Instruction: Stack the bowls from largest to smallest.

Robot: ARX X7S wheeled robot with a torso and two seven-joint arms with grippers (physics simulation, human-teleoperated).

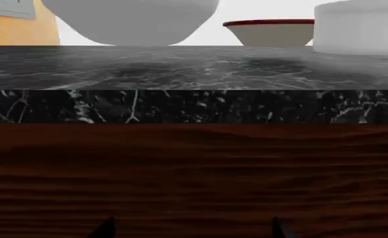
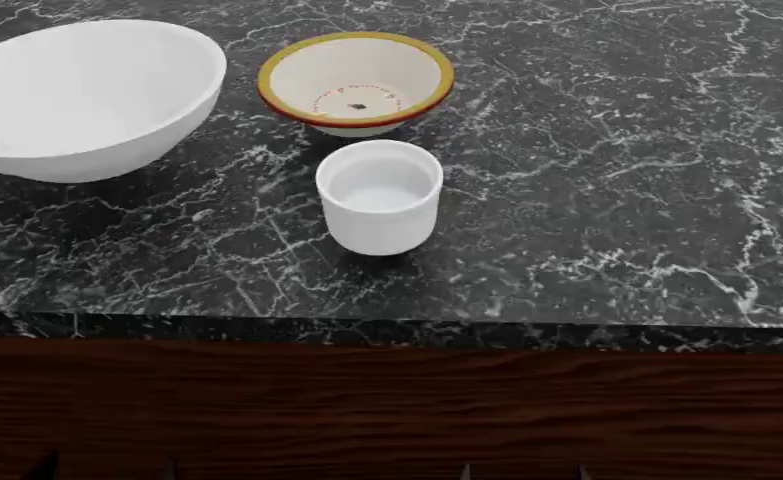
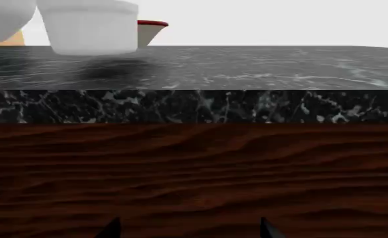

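Note:
Three bowls stand on the black marble counter point(image 2: 605, 180). The large plain white bowl point(image 2: 84, 95) is at the far left. The medium cream bowl point(image 2: 355, 82) with a yellow-red rim is right of it. The small white cup-like bowl point(image 2: 379, 195) stands just in front of the medium one. All three show in the left wrist view: large point(image 1: 131, 20), medium point(image 1: 270, 32), small point(image 1: 359, 27). The right wrist view also has all three: large, small point(image 3: 91, 27), medium point(image 3: 150, 30). My left gripper point(image 2: 108, 470) point(image 1: 192, 230) and right gripper point(image 2: 525, 472) point(image 3: 188, 230) are open and empty, low before the counter front.
The counter's front edge point(image 2: 391, 330) runs across the view, with a dark wood cabinet face point(image 2: 391, 410) below it. Both grippers face this wood panel point(image 1: 194, 173) point(image 3: 194, 173). An orange surface point(image 1: 15, 29) shows behind the large bowl.

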